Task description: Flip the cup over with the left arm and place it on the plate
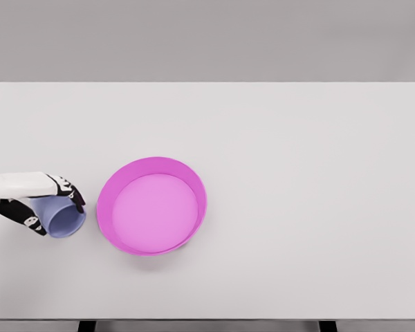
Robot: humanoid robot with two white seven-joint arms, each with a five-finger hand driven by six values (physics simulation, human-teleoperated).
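Note:
A pale blue cup [61, 217] is tipped on its side at the table's left, its mouth turned toward the lower right. My left hand [47, 207] comes in from the left edge and has its fingers [70, 194] curled around the cup's body, thumb side below. Just right of the cup, a pink plate [104, 200] with a raised rim rests on the table with nothing in it. A small gap separates the cup from the plate's rim. The right arm does not show.
The white table [297, 180] spreads wide to the right and behind the plate. Its front edge runs along the bottom of the view, with dark legs below it.

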